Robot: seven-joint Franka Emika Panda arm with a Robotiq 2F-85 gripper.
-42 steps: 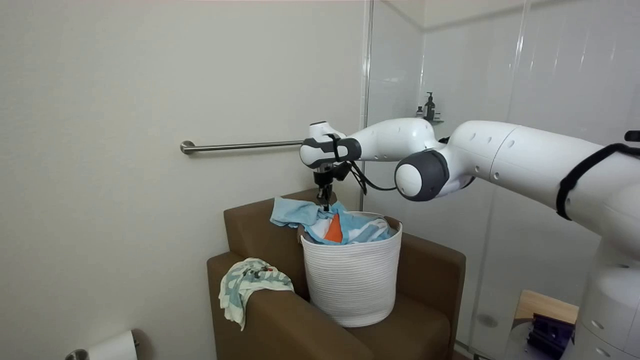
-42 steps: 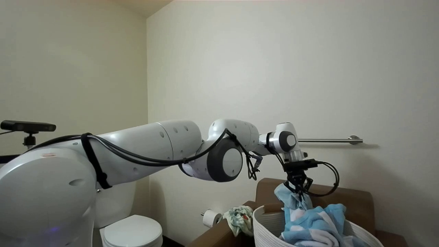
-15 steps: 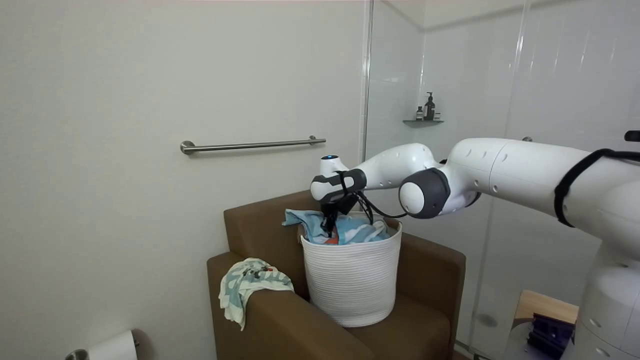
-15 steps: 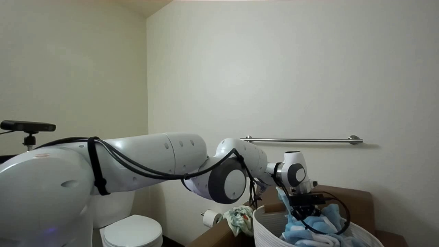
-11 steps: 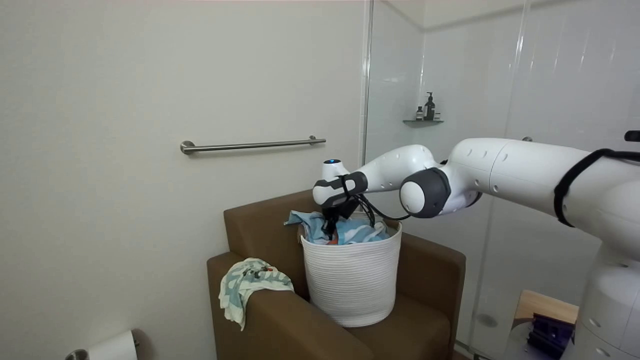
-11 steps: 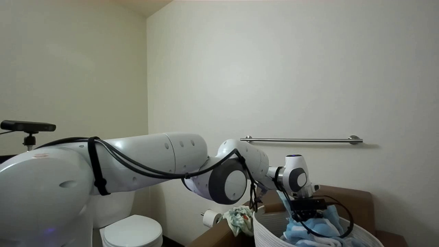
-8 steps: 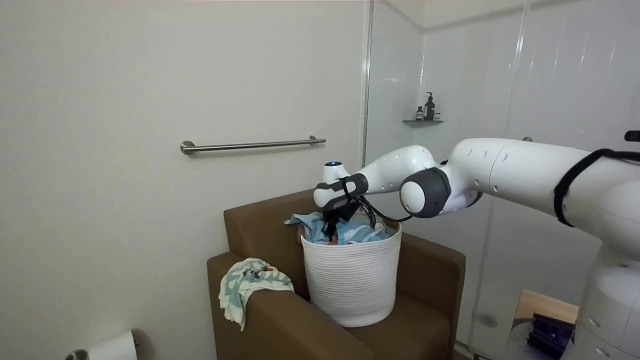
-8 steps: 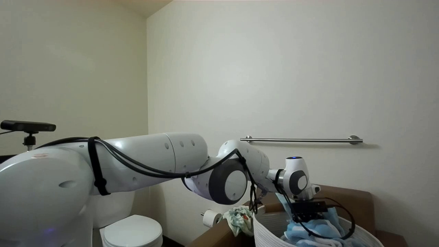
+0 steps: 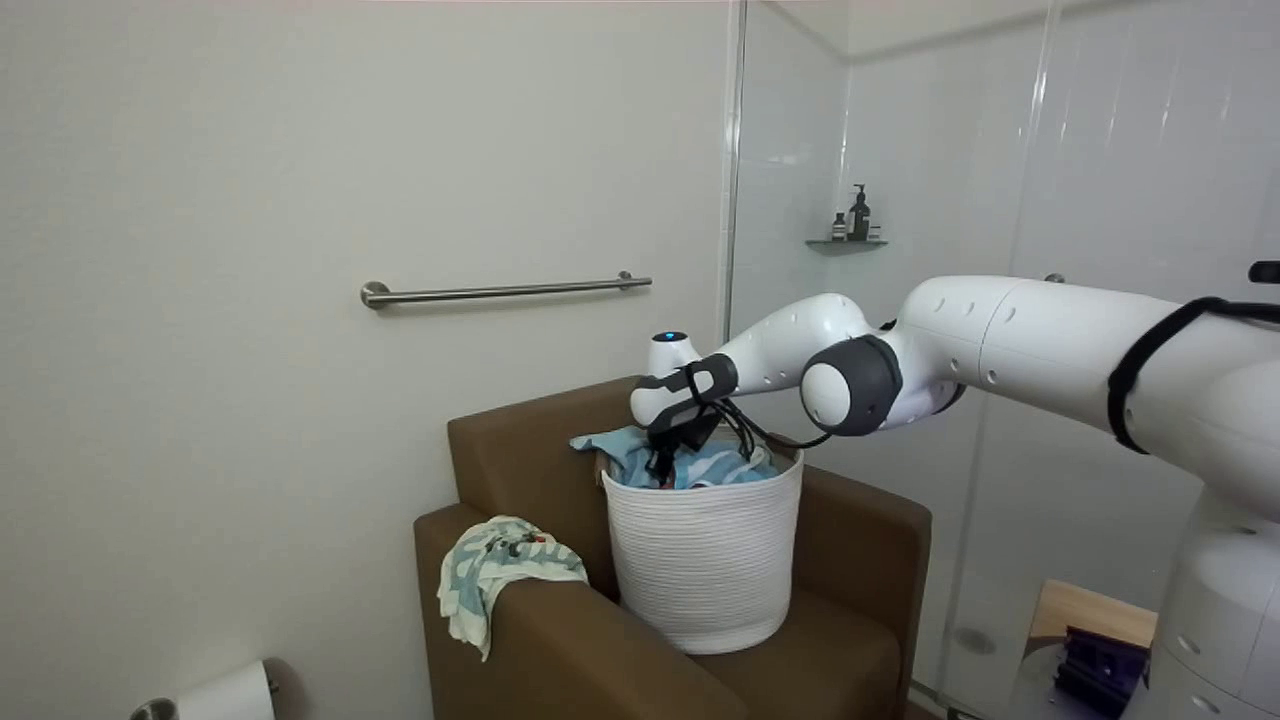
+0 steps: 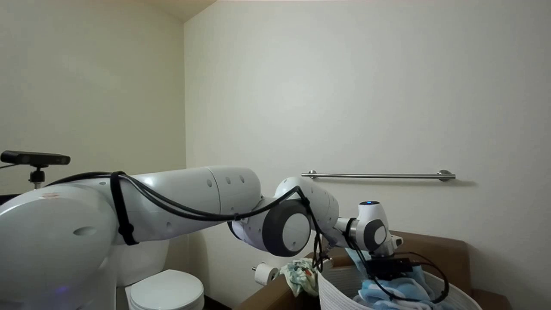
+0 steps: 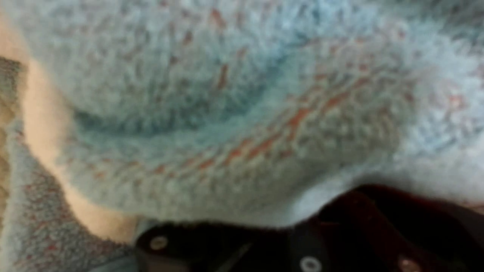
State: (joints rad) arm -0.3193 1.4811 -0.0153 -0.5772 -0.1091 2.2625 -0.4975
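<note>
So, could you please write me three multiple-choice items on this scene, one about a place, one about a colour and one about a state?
1. Where does the basket stand?
A) On the floor
B) On the shower shelf
C) On the seat of the chair

2. Which colours mostly show on the towel bunched at the basket's mouth?
A) Blue and white
B) Green and yellow
C) Black and pink

3. How is the toilet lid?
A) Raised upright
B) Lying flat
C) Half open

Right letters:
1. C, since the basket's base meets the brown seat in an exterior view.
2. A, since both exterior views show light blue cloth with white patches.
3. B, since an exterior view shows its white top lying level.
</note>
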